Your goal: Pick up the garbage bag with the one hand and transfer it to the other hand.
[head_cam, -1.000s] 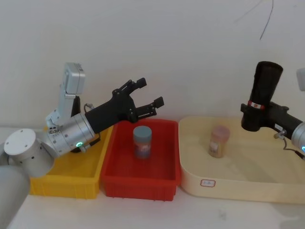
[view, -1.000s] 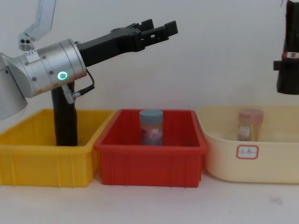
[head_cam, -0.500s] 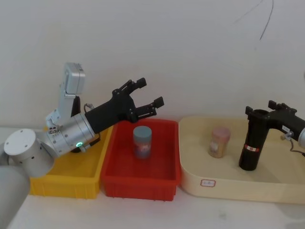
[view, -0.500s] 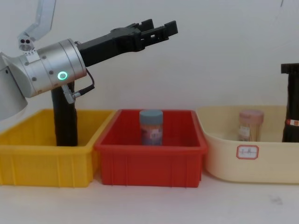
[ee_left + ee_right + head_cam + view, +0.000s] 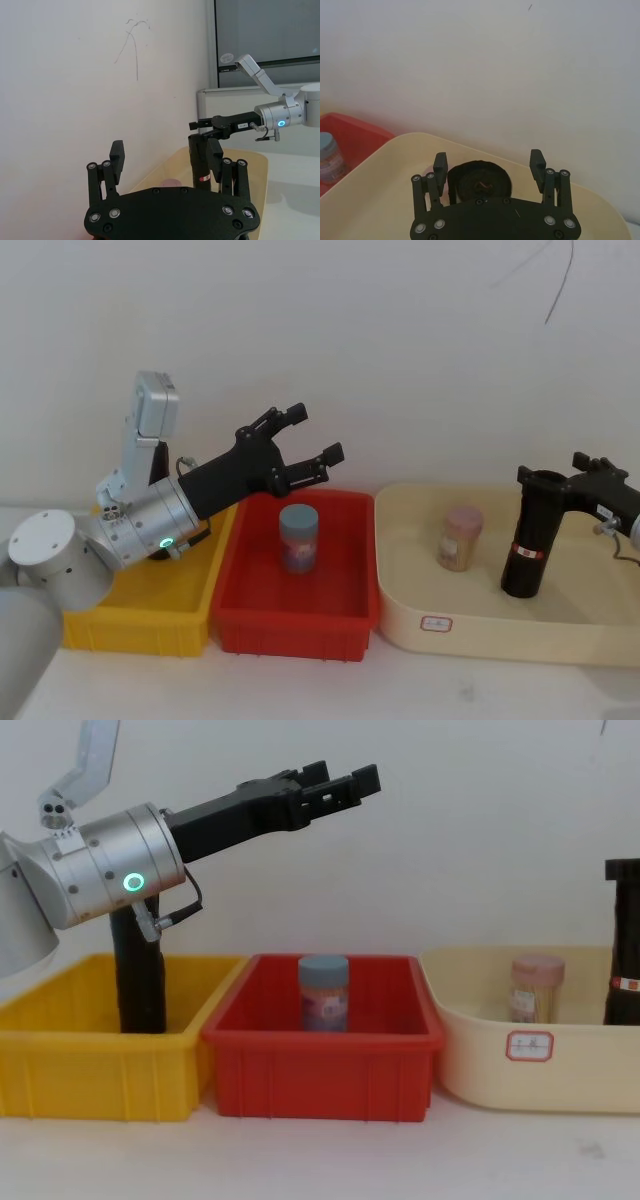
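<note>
A plain white wall (image 5: 400, 350) rises behind a white desk (image 5: 330, 1160). A thin dark crack or scribble (image 5: 560, 275) marks the wall near its upper right. In the left wrist view, a dark window pane (image 5: 267, 30) sits beyond the wall's corner, above a pale grey ledge (image 5: 220, 92). Light is soft and even.

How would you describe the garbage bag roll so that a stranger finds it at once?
Look in the cream tray on the right, beside the red bin. The garbage bag stands upright near the tray's middle, between the open fingers of the right pincer. Unlike the short pink-lidded jar beside it, it is tall, black and wears a red-and-white band.
</note>
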